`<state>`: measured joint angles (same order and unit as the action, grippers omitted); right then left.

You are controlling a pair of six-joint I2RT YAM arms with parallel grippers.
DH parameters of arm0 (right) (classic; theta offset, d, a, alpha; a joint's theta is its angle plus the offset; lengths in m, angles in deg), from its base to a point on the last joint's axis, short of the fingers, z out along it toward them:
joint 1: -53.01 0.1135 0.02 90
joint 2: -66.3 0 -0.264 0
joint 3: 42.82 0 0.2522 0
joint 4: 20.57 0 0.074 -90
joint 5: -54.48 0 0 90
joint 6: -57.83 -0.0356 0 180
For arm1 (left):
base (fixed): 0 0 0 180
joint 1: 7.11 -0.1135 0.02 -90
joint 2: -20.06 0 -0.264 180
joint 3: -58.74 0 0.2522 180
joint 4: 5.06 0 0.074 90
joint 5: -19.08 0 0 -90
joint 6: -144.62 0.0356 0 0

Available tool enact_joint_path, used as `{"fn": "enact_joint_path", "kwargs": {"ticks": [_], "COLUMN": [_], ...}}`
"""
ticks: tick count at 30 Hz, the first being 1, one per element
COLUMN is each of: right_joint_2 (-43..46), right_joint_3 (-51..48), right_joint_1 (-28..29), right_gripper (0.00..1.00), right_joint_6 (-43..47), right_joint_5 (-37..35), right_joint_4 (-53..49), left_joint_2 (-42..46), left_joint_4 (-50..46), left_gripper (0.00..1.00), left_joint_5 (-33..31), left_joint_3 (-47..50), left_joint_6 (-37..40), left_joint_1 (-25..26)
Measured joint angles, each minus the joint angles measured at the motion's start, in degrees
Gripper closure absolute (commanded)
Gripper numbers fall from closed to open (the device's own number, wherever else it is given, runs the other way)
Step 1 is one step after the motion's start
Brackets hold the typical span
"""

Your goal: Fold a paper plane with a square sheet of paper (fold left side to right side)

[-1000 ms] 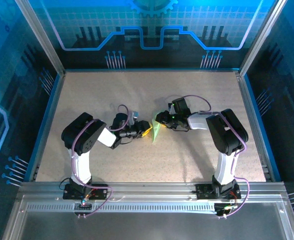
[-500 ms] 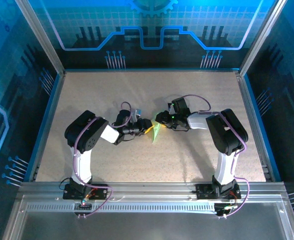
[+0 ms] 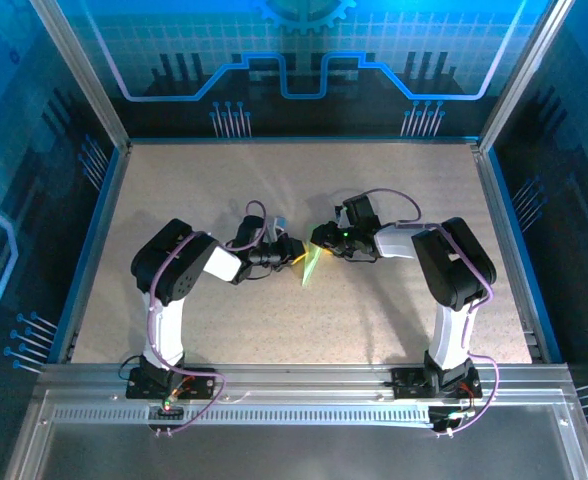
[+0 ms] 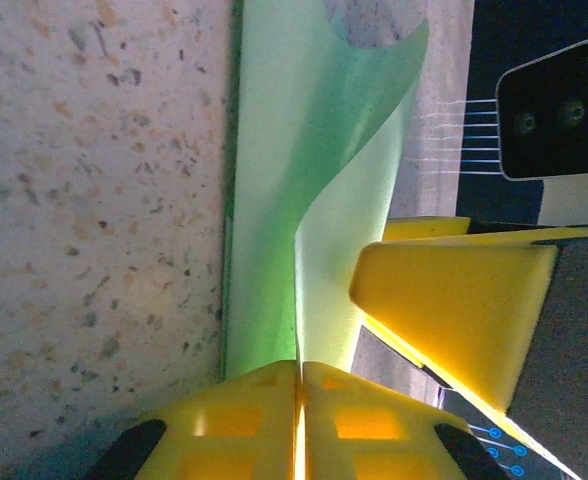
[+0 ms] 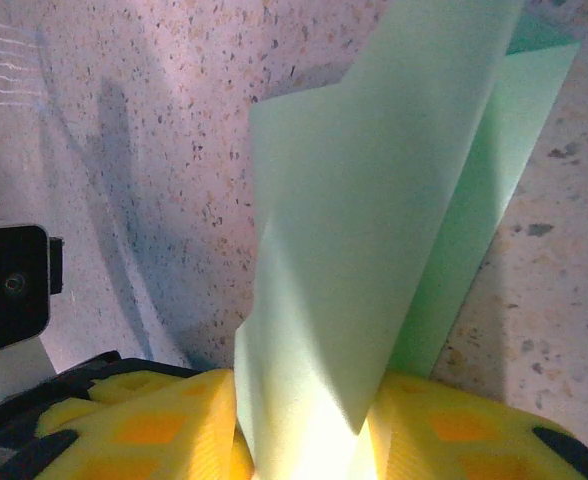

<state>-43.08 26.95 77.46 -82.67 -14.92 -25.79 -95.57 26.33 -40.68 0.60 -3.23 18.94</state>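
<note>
The square sheet of paper [image 3: 312, 266] is pale green and lies mid-table as a narrow, partly folded strip with one flap curling upward [image 4: 274, 200]. My left gripper [image 3: 296, 257] reaches it from the left. Its yellow fingers [image 4: 234, 420] meet tip to tip, with the raised flap's edge pinched in the seam [image 4: 299, 375]. My right gripper [image 3: 319, 238] is at the strip's far end. The curved paper [image 5: 374, 200] is wedged between its two yellow fingers [image 5: 164, 430], which stand apart around it [image 5: 304, 440]. One right finger [image 4: 454, 300] sits close beside the left jaws.
The speckled beige tabletop [image 3: 274, 190] spreads out on all sides of the paper. Blue panels and metal posts wall it in, and an aluminium rail [image 3: 294, 395] runs along the near edge by the arm bases. The right wrist camera [image 4: 554, 110] hangs just past the paper.
My left gripper has slid right to the paper and its jaws have closed onto the raised flap. The right arm and its grip have stayed still.
</note>
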Motion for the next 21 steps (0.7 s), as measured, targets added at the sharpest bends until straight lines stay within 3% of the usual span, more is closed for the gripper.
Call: {"fn": "enact_joint_path", "kwargs": {"ticks": [21], "right_joint_2": [0.0], "right_joint_3": [0.3], "right_joint_1": [0.2], "right_gripper": [0.6], "right_joint_6": [0.5], "right_joint_5": [0.0], "right_joint_4": [-0.5], "left_joint_2": [-0.1], "left_joint_4": [-6.6], "left_gripper": [1.0], "left_joint_5": [-0.4], "left_joint_3": [-2.4], "left_joint_6": [4.3], "left_joint_1": [0.2]}}
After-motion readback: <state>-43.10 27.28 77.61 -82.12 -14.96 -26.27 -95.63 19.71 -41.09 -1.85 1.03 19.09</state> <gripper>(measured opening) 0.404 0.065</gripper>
